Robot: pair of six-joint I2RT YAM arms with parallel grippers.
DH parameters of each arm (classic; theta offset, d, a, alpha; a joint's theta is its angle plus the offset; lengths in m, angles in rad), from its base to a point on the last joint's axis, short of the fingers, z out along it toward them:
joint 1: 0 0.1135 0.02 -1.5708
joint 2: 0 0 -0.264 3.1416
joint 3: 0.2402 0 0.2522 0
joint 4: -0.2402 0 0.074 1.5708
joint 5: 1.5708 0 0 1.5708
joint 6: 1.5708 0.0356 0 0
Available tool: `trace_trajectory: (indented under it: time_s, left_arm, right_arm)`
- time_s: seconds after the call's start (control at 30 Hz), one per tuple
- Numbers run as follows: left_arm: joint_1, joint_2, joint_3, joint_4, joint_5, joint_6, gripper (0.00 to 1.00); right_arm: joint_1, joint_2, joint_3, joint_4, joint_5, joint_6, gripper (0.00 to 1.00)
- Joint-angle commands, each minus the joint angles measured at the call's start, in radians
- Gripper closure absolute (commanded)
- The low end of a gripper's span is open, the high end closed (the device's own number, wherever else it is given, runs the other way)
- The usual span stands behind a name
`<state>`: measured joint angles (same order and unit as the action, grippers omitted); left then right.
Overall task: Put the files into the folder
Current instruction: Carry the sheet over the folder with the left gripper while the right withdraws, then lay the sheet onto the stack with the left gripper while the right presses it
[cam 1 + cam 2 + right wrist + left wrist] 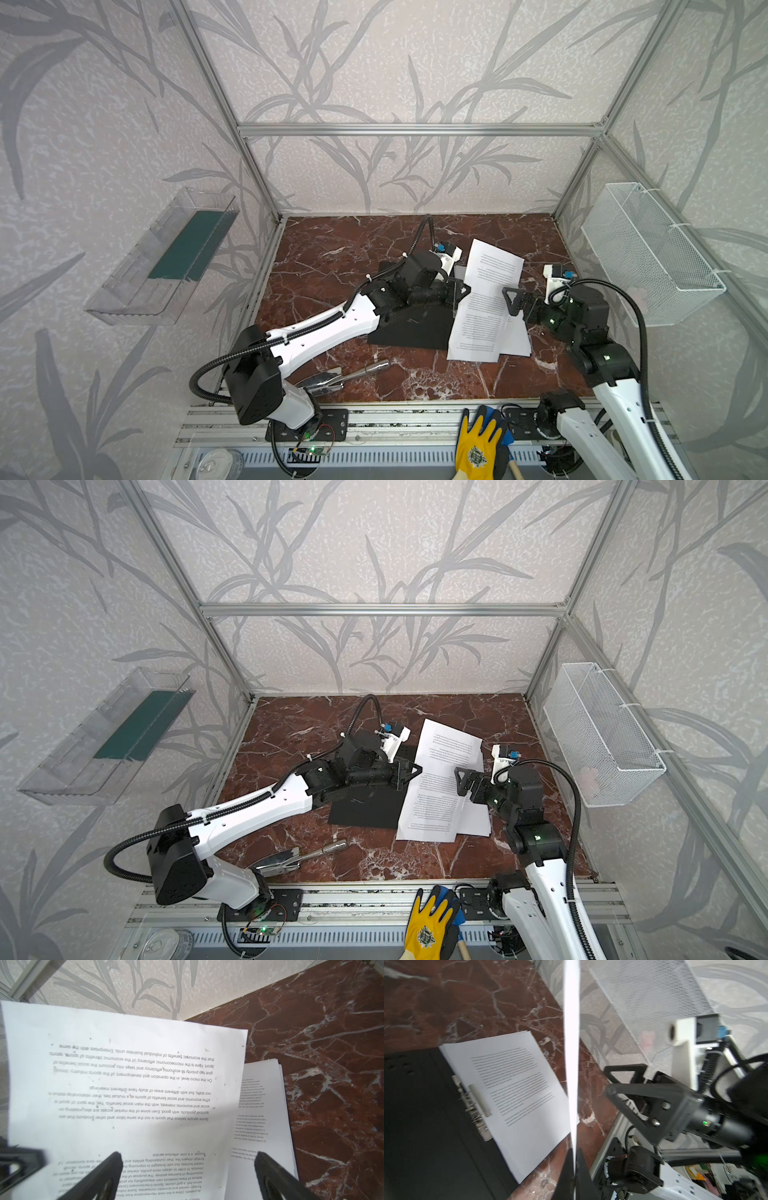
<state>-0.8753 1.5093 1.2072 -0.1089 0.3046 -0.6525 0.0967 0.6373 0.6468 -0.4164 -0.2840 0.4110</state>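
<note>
- A red-brown marble desk (332,266) sits inside a metal-framed booth with leaf-patterned walls, seen from above.
- The folder (411,328) lies open near the middle of the desk, its black inside facing up. Its metal spine clip (475,1103) shows in the left wrist view.
- A flat stack of files (519,1088), white sheets printed with blocks of black text, lies with one long edge against the clip, on the side toward the desk's right edge. Whether the folder continues beneath the stack is hidden.
- One single sheet (492,266) is held up off the stack, tilted, with its far end toward the desk's back edge. In the left wrist view it appears edge-on as a thin white strip.
- The left gripper (465,289) reaches in over the folder, its jaws clenched on the left edge of the lifted sheet.
- The right gripper (510,300) hangs at the sheet's right side, its jaws spread wide and grasping nothing.
- A metal hand tool (345,374) lies near the desk's front edge, toward the front-left corner.
- A yellow work glove (478,440) rests on the rail just beyond the front edge.
- A white wire basket (652,253) hangs on the right wall.
</note>
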Motion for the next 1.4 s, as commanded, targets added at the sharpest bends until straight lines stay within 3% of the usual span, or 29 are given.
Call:
trace_trajectory:
  time_s: [0.0, 0.13, 0.43, 0.8, 1.13, 1.37]
  left_arm:
    - [0.09, 0.053, -0.049, 0.055, -0.014, -0.057, 1.0]
    - [0.175, 0.164, -0.081, 0.098, 0.024, -0.048, 1.0]
    - [0.245, 0.333, -0.112, 0.133, 0.066, -0.015, 1.0]
    - [0.268, 0.347, -0.147, 0.137, 0.06, 0.037, 1.0]
    - [0.267, 0.388, -0.127, 0.106, 0.066, 0.05, 1.0]
    - [0.267, 0.407, -0.127, 0.112, 0.073, 0.045, 1.0]
  right_arm:
    - [-0.004, 0.017, -0.042, 0.047, -0.066, -0.016, 0.01]
    - [-0.004, 0.084, -0.094, 0.13, -0.086, -0.024, 0.01]
    - [-0.005, 0.252, -0.154, 0.286, -0.144, 0.012, 0.01]
    - [0.017, 0.456, -0.19, 0.445, -0.203, 0.064, 0.08]
    - [0.065, 0.669, -0.136, 0.474, -0.217, 0.066, 0.32]
    - [0.067, 0.732, -0.133, 0.548, -0.314, 0.097, 0.45]
